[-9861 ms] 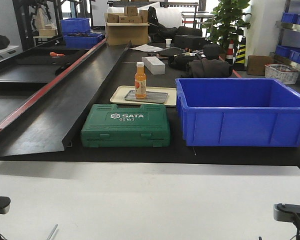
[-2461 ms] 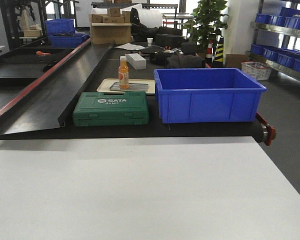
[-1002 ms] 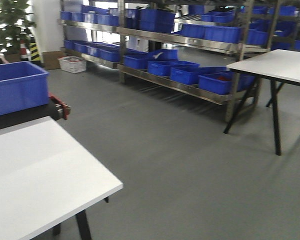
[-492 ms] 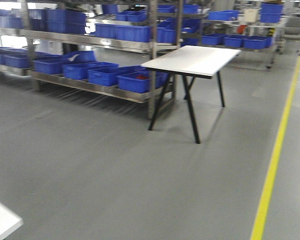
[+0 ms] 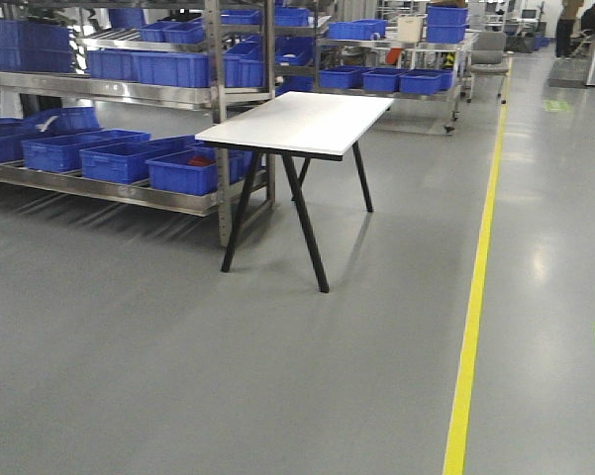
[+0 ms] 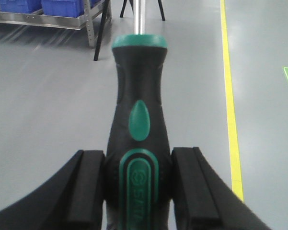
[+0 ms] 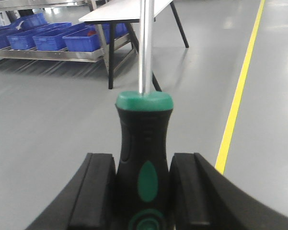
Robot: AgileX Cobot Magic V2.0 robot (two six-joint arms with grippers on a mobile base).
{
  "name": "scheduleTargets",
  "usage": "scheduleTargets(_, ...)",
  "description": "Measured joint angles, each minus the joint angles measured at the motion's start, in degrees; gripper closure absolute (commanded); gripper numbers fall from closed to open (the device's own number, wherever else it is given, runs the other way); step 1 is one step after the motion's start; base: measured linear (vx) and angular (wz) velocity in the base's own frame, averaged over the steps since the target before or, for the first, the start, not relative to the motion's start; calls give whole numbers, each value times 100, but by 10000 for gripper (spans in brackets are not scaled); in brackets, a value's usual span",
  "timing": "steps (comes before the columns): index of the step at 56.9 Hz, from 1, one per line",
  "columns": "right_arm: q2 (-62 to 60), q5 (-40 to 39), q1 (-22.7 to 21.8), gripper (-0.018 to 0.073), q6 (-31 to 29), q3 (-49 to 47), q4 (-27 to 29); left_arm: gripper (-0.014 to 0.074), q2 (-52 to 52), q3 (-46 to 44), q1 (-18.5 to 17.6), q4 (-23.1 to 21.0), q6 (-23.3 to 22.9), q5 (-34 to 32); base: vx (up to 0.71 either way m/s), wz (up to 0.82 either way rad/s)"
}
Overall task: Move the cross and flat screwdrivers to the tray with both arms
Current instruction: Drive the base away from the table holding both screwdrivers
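- Nearest, in the left wrist view, the left gripper (image 6: 140,191) has its fingers (image 6: 88,184) clamped on the black-and-green handle of the left screwdriver (image 6: 139,120). The shaft points off toward 12 o'clock and the tip is out of frame, so I cannot tell cross from flat.
- The right gripper (image 7: 143,191) does the same: its fingers (image 7: 191,191) press on both sides of the right screwdriver (image 7: 144,139). The bare steel shaft runs to 12 o'clock and the tip is cut off.
- Below both tools is only grey floor, with a yellow line (image 5: 472,297) running away toward 1 o'clock.
- Farther off, at about 11 o'clock, stands a white table (image 5: 297,119) on black legs. Its top looks bare from here.
- Farthest, at 10 o'clock, is shelving (image 5: 213,99) stacked with blue bins (image 5: 109,158).
- The change: seconds ago the front view faced the bench with the green case, the big blue bin and the tray. It has since swung away, so the base has turned. The tray is now in no view.
- Judgement: both pickups look done and this is the carry leg. Placement waits until the tray, or another one, comes back into sight.
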Motion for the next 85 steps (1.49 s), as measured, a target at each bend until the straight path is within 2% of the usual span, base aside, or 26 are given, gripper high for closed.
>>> scheduleTargets(43, 0, 16, 0, 568, 0, 0, 0, 597, 0, 0, 0, -2, 0, 5, 45, -9)
scheduleTargets(85, 0, 16, 0, 568, 1, 0, -6, 597, 5, 0, 0, -21, 0, 5, 55, 55)
